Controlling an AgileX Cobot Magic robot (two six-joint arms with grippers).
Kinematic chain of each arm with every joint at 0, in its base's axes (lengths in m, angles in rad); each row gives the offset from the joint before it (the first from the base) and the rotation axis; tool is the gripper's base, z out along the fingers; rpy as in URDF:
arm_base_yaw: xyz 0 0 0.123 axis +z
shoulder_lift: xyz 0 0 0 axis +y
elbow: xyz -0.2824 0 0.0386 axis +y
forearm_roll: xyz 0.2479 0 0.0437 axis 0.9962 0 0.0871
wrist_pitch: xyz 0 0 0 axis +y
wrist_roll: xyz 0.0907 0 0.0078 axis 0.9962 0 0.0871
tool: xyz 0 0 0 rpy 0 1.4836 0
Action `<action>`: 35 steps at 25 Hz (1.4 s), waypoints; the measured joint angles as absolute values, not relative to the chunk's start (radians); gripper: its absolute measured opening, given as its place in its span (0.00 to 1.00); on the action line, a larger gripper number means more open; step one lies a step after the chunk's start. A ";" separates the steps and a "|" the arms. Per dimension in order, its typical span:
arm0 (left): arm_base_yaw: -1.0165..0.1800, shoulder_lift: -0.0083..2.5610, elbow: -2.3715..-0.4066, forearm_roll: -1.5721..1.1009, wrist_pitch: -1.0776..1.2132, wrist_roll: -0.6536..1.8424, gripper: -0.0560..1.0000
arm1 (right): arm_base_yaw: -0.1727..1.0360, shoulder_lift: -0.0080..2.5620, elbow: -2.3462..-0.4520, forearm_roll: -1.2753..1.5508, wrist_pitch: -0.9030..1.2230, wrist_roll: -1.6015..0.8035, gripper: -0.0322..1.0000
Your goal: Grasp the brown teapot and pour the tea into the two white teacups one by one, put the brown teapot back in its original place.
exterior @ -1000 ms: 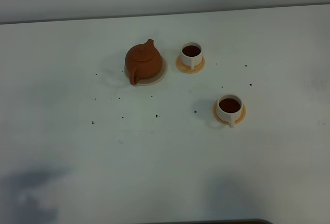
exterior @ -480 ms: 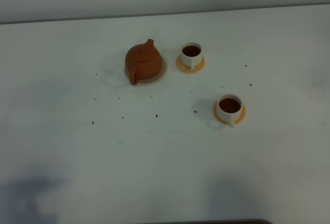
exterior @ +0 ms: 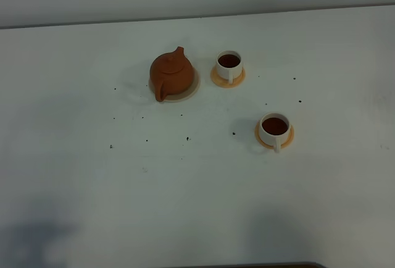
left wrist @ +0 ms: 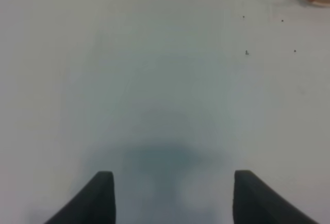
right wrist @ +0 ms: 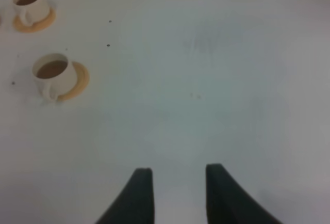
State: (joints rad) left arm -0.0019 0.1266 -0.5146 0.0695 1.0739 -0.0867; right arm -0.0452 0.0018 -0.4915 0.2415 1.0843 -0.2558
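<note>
1. From the exterior high view, you see the brown teapot (exterior: pixel 171 75) on its beige coaster (exterior: pixel 191 90) upper centre; two white teacups (exterior: pixel 229 64) (exterior: pixel 274 128) hold tea to its right; no writing is readable.
2. In the left wrist view, your left gripper (left wrist: pixel 172 195) gapes over bare table (left wrist: pixel 154 79).
3. In the right wrist view, your right gripper (right wrist: pixel 178 193) stands slightly apart, holding nothing.

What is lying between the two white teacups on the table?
Only bare table between the far teacup and the near teacup, as the exterior high view shows.
</note>
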 joint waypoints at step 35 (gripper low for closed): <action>-0.002 -0.006 -0.514 0.070 1.075 -0.087 0.52 | -0.045 0.002 -0.491 0.242 1.084 -0.256 0.27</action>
